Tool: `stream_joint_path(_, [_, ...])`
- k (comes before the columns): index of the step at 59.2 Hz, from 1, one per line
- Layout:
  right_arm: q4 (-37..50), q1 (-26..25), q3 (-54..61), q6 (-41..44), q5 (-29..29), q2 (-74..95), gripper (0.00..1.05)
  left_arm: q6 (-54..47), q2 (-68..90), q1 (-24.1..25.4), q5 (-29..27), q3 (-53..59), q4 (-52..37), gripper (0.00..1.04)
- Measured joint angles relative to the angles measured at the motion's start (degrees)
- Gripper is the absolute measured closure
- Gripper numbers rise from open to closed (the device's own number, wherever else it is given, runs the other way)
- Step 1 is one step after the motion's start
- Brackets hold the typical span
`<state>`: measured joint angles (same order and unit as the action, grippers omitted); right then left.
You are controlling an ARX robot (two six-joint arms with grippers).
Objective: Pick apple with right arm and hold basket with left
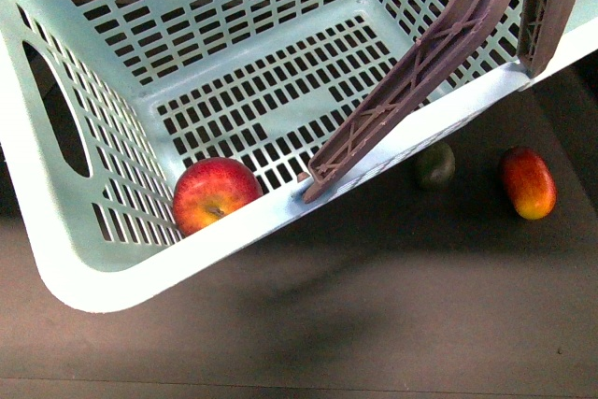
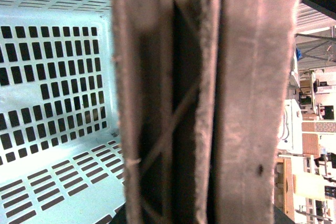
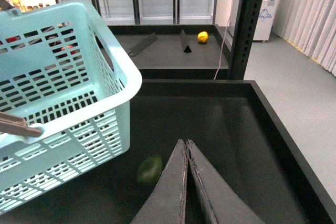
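- The apple (image 1: 215, 195) lies inside the basket (image 1: 103, 277), in the floor's near left corner as the front view has it, touching the slotted wall, with its stem dimple turned to the side.
- The right pincer (image 3: 186, 144) hangs outside the basket, over the dark surface (image 1: 374, 306). Its two fingers are pressed together at the tips and hold nothing.
- A small green fruit (image 1: 435, 165) lies on the surface just below that pincer and near the basket's outer wall.
- Judged from that fruit's place in the front view, the apple lies to the robot's left of the right pincer, beyond the basket's rim and down on the floor.
- The apple is round, so no long axis governs the approach.
- The basket sits tilted, its two mauve-brown handles (image 1: 411, 81) swung up together and out of the top of the front view.
- The left wrist view is filled by those handles at very close range. The left pincer itself shows in no picture, so its opening cannot be told, though it is probably at the handles.
- Neither arm appears in the front view, so which is nearer the apple is uncertain.
- Count: one apple, one basket, two handles, one green fruit, one elongated red-yellow fruit (image 1: 528, 182) on the surface beside it, and one yellow fruit (image 3: 202, 36) on a far shelf.
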<state>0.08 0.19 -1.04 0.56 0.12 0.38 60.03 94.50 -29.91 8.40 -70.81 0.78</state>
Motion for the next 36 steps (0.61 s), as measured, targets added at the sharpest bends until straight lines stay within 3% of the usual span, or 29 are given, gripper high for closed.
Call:
stream_joint_path(26, [0.0,0.0,0.0,0.0,0.0,0.0,0.36,0.0,0.0,0.0,0.0,0.0,0.0,0.90])
stream_joint_path(33, [0.0,0.0,0.0,0.0,0.0,0.0,0.10,0.0,0.0,0.0,0.0,0.0,0.0,0.90])
stream_joint_path(36, [0.0,0.0,0.0,-0.1,0.0,0.0,0.08,0.0,0.0,0.0,0.0,0.0,0.0,0.90])
